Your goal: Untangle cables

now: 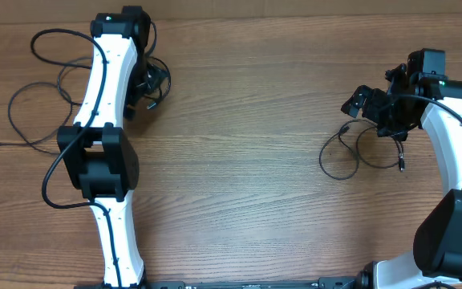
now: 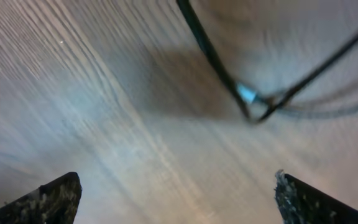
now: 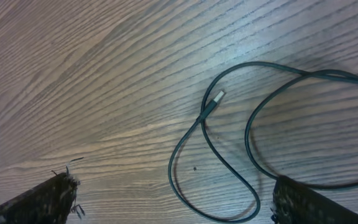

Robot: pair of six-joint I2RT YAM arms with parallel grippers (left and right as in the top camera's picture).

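Even light, sharp in overhead and right wrist views; left wrist blurred, cable [image 2: 211, 57] smeared toward 1 o'clock.

A thin dark cable [image 3: 248, 134] lies in loose loops on the wood-grain desk [image 3: 92, 74], its plug end [image 3: 217, 98] bare. The right claw [image 3: 173, 186] gapes wide, holding nothing.

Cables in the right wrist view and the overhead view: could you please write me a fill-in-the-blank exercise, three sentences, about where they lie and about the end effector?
1. In the right wrist view, a cable lies in loose loops on the ___ table.
2. The right end effector is ___, with nothing gripped between its fingers.
3. In the overhead view, more cable loops lie on the ___ side of the table.

Missing words: wooden; open; left.
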